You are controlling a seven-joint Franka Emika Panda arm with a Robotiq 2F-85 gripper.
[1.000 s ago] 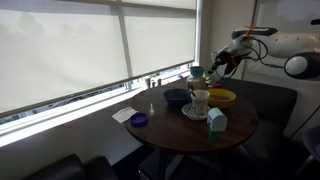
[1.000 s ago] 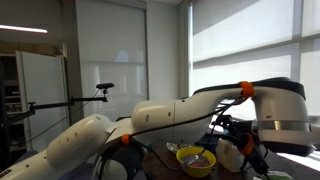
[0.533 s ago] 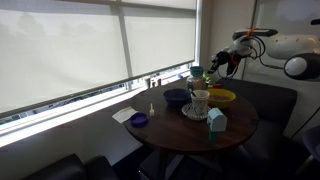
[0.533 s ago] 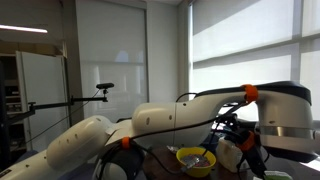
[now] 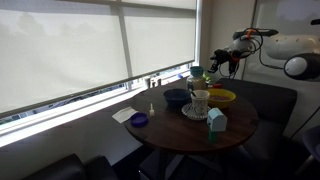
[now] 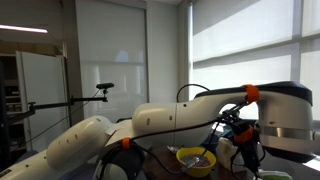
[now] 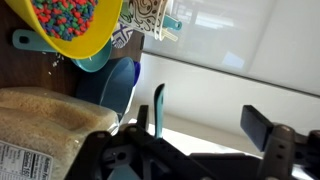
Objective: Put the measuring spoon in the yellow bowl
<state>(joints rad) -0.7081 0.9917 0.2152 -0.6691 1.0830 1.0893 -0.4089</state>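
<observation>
A robot arm's gripper (image 5: 222, 66) is hovering above a crowded round table (image 5: 238, 128), off to the side of a yellow bowl (image 5: 228, 98). In the wrist view its two dark fingers (image 7: 257, 126) are standing apart with daylight between them, gripping nothing. The yellow bowl is holding a heap of multicoloured sprinkles (image 7: 62, 18). A teal scoop with a flat handle, apparently the measuring spoon (image 7: 93, 62), is peeking out from behind the bowl's outer wall. It is lying outside the bowl and partly hidden, so the task is looking unfinished. Just beyond it a dark blue bowl (image 7: 118, 88) is sitting, its contents not showing. A patterned mug (image 7: 148, 15) is standing nearby, and a clear bag of pale grains (image 7: 40, 120) is lying closest to the camera. The height is probably giving the arm clearance over the tableware.
</observation>
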